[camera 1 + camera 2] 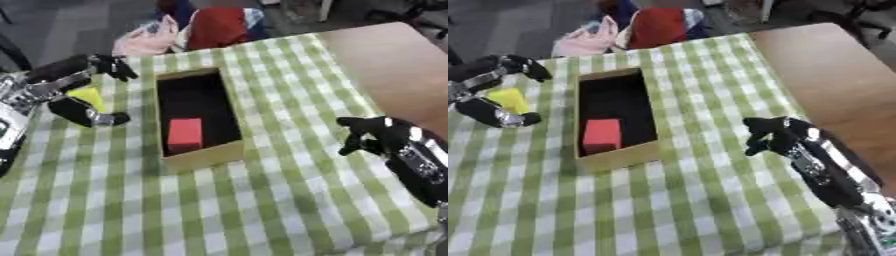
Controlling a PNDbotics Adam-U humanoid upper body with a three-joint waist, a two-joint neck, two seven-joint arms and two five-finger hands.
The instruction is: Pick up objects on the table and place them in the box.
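Note:
An open cardboard box (203,155) with a dark inside stands upright on the green checked tablecloth (262,200). A red block (185,134) lies in its near end. Left of the box, my left hand (83,85) has its fingers and thumb spread apart near a yellow object (87,97), just above the cloth. My right hand (773,134) hovers over the cloth to the right of the box, fingers curled downward and holding nothing.
Brown bare tabletop (394,65) shows past the cloth at the right. Beyond the table's far edge lie pink, red and blue fabric things (197,27). The cloth's near edge runs along the bottom right.

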